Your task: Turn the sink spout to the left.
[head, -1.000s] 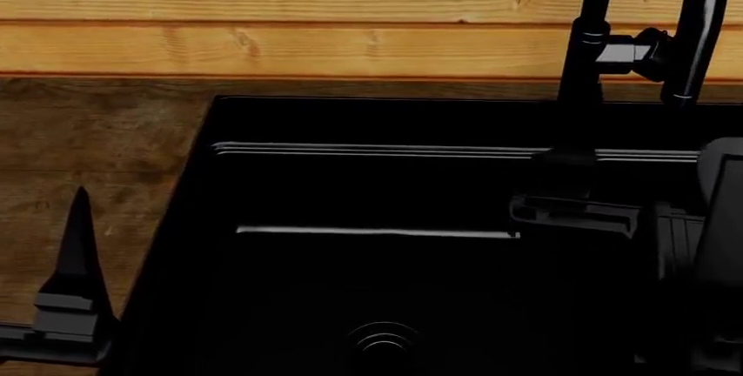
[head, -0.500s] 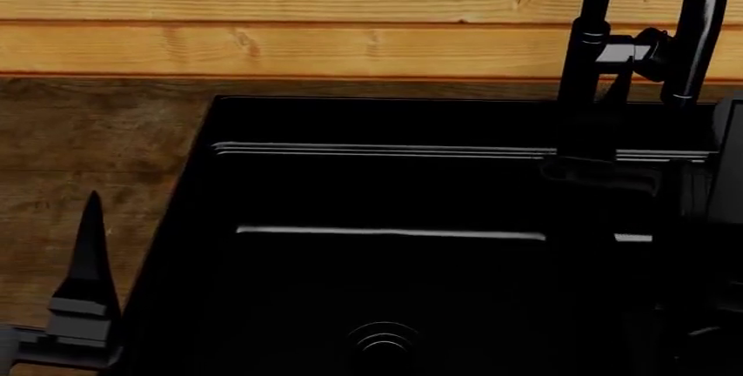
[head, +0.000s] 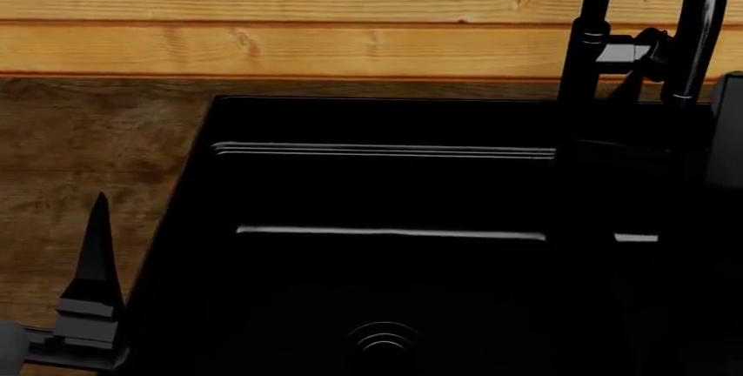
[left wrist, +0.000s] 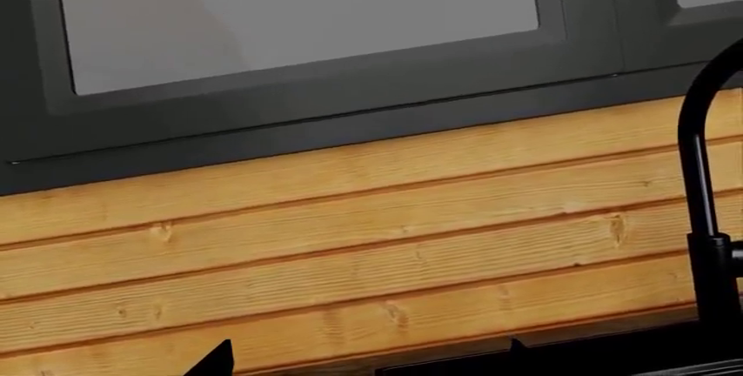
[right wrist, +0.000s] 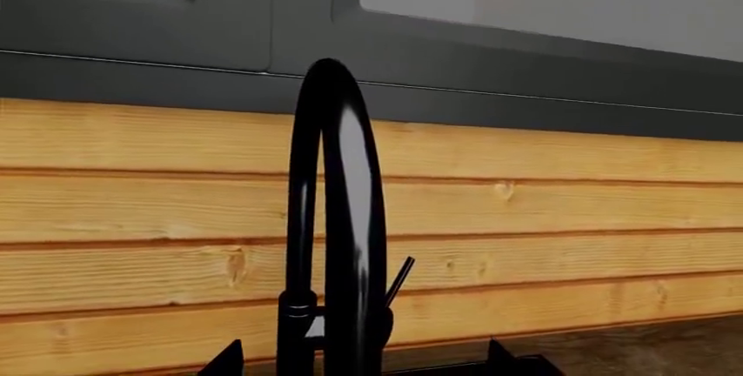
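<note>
The right gripper [right wrist: 362,354] has its jaws wide, astride the sink spout [right wrist: 348,219] at the sink [head: 174,245]'s rear edge. Its lever [right wrist: 398,282] seems close; pushing there would miss the turn. The left gripper [head: 93,289]'s jaws: can't tell.

- One sink spout [head: 694,28], black gooseneck; upright post and thicker nozzle tube joined by one bracket.
- One thin side lever [right wrist: 398,281].
- One sink [head: 384,193]; one basin partly in view, with one ridged round drain [head: 384,341].
- One wooden worktop [head: 93,176].
- One left hand [head: 87,306], two finger tips showing.
- Two finger tips of the right hand [right wrist: 365,360].
</note>
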